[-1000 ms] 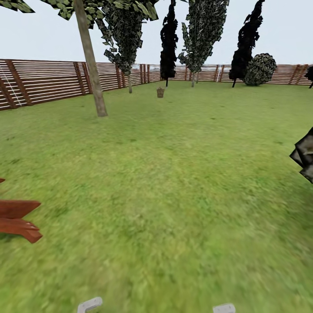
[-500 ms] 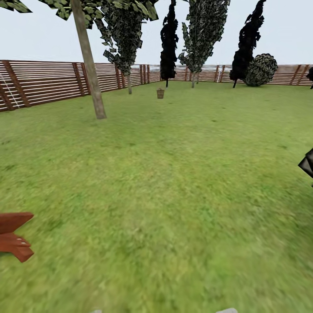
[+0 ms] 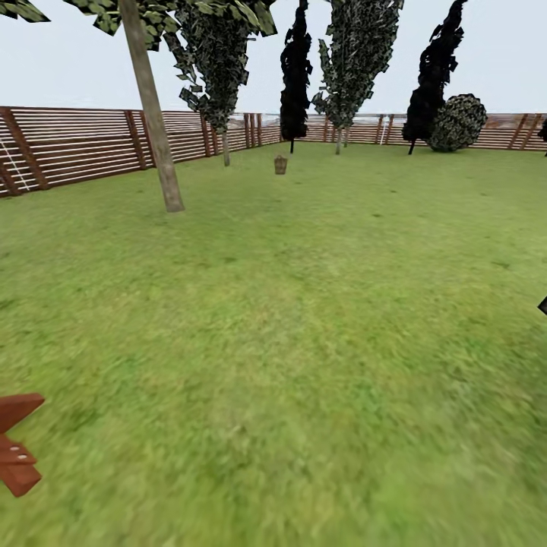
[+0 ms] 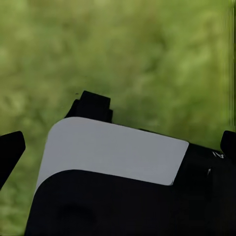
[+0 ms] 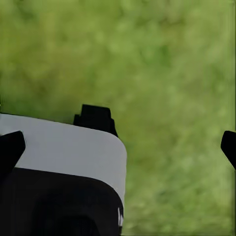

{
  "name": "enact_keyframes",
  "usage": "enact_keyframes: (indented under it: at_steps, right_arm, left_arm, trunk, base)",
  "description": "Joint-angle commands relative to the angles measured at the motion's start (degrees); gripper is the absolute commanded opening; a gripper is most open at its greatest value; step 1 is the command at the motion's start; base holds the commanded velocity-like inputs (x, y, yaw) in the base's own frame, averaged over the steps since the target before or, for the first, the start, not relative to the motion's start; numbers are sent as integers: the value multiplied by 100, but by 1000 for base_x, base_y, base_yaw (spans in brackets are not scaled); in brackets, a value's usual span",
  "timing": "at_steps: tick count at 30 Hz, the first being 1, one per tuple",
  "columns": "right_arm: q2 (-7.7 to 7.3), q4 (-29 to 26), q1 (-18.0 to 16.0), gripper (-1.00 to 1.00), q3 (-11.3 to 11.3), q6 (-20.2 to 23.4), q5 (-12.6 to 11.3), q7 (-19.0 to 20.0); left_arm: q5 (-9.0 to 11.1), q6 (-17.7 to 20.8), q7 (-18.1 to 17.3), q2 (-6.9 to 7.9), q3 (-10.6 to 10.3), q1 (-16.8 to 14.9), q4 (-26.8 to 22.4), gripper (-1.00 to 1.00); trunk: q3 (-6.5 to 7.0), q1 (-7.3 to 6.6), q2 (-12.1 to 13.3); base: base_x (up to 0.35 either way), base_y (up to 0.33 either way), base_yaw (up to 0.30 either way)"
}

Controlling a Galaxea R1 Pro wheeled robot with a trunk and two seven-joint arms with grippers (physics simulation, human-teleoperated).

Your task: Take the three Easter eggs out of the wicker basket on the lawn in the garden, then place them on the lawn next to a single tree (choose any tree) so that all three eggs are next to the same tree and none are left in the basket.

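The wicker basket [image 3: 280, 164] stands small and far off on the lawn [image 3: 304, 319], near the back fence. The Easter eggs are hidden at this distance. A tree [image 3: 156, 137] with a bare pale trunk rises at the left, nearer than the basket, and two more speckled trees [image 3: 226, 144] [image 3: 339, 129] stand by the fence. In the left wrist view my left gripper [image 4: 118, 147] is open over blurred grass, nothing between its dark fingertips [image 4: 10, 152]. My right gripper [image 5: 119, 147] is likewise open above grass, its fingertips [image 5: 228, 145] wide apart.
A brown slatted fence [image 3: 76, 144] rings the lawn. Two black cypress-like trees [image 3: 295, 76] [image 3: 433, 72] and a round bush [image 3: 457, 121] stand at the back. A red-brown wooden piece [image 3: 15, 452] lies at the lower left, and a dark object [image 3: 542, 305] touches the right edge.
The whole head view has shifted as the robot rolls forward: the wooden piece and the dark object slid toward the frame's edges, and the arm tips left the bottom edge.
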Motion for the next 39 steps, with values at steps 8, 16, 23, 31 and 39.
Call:
enact_keyframes:
  at_steps: [8,16,23,31,39]
  right_arm:
    - [10,8,36,100,26,-24,60,-37]
    - [11,8,37,100,30,-24,58,-37]
    - [11,-1,37,100,29,-24,58,-37]
    - [15,-1,37,100,31,-24,54,-37]
    - [20,-1,37,100,31,-24,52,-37]
  left_arm:
    - [30,16,1,2,9,-1,97,100]
    - [28,18,1,2,9,-1,96,100]
    - [28,18,1,2,9,-1,96,100]
    - [28,18,1,2,9,-1,95,100]
    - [28,16,1,2,10,-1,94,100]
  trunk:
    - [140,-174,321]
    - [284,-349,642]
    - [409,-503,922]
    - [553,-679,1243]
    - [696,-854,1564]
  base:
    - [327,0,0]
    - [327,0,0]
    - [329,0,0]
    - [329,0,0]
    - [329,0,0]
